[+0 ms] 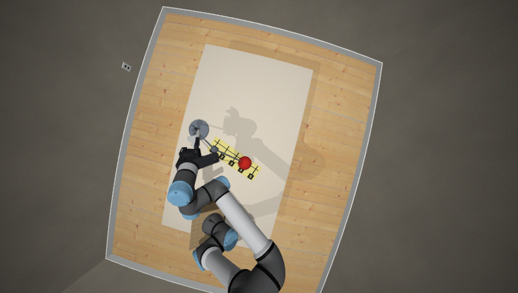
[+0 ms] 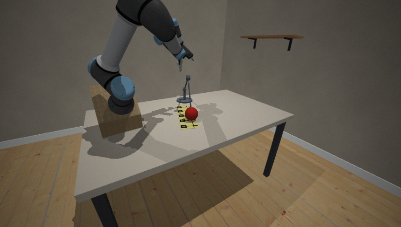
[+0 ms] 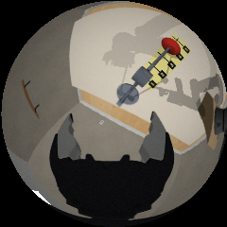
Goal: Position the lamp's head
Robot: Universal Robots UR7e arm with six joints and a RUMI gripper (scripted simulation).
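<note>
The lamp has a round grey base [image 1: 198,127] [image 2: 184,100] [image 3: 127,94], a thin two-part arm with a grey elbow joint [image 1: 213,148] [image 2: 187,77] [image 3: 141,76], and a red ball head [image 1: 244,163] [image 2: 191,113] [image 3: 170,44]. The head sits low over the yellow strip [image 1: 218,142] [image 2: 189,125] [image 3: 182,54], by the third of its numbered squares counted from the base. My gripper [image 1: 194,139] [image 2: 186,64] [image 3: 111,113] is open and empty. It hangs high above the lamp, near the base and elbow, touching nothing.
The white table [image 1: 254,90] [image 2: 239,117] carries the lamp and strip near its middle. A wooden block [image 2: 117,120] under the arm's foot stands at one table end. A wall shelf [image 2: 271,36] hangs far off.
</note>
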